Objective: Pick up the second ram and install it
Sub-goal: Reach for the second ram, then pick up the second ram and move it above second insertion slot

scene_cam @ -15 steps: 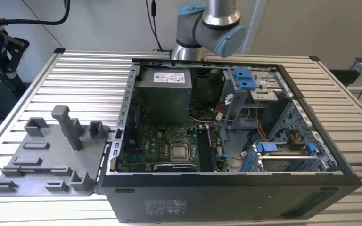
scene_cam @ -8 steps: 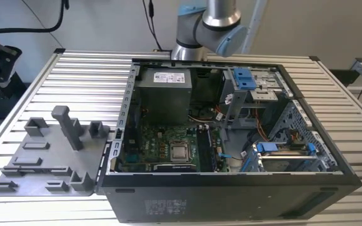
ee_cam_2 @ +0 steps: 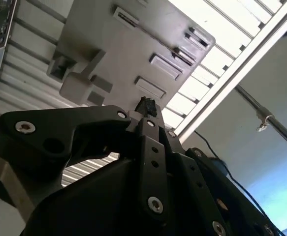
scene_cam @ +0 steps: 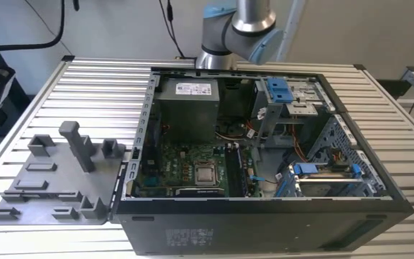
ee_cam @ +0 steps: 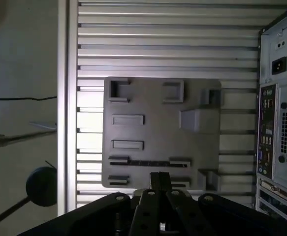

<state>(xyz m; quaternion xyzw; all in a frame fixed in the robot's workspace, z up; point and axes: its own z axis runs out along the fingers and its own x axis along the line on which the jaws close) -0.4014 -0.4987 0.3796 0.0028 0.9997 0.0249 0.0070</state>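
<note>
First wrist view looks down on the grey tray (ee_cam: 163, 128), and that is where the second ram (ee_cam: 148, 162) sits: a thin dark strip standing on edge, carried between 2 small end holders (ee_cam: 118, 161). The tool (ee_cam: 158, 178) hangs well above the tray. Its tips look drawn together with nothing between them, and it reads the same way in the second wrist view (ee_cam_2: 145, 105).

In the exterior view the tray (scene_cam: 56, 183) lies on the slatted tabletop (scene_cam: 84, 86), just beside the open computer case (scene_cam: 264, 226) on the exterior view's left. The arm (scene_cam: 243, 27) rises out of the top of the picture.

Standing here, I'd say the pick depends on alignment. The stick shows the tool only its narrow top edge, so the jaws need to part a little wider than that edge. They should line up along the stick's length so that each pad meets a flat face. I'd aim for the middle of the stick, clear of both holders. A small sideways error would put a fingertip on the top edge or on the tray. A straight, level lift should free both ends together. A tilted one could jam an end in its holder or twist the stick in the grip.
</note>
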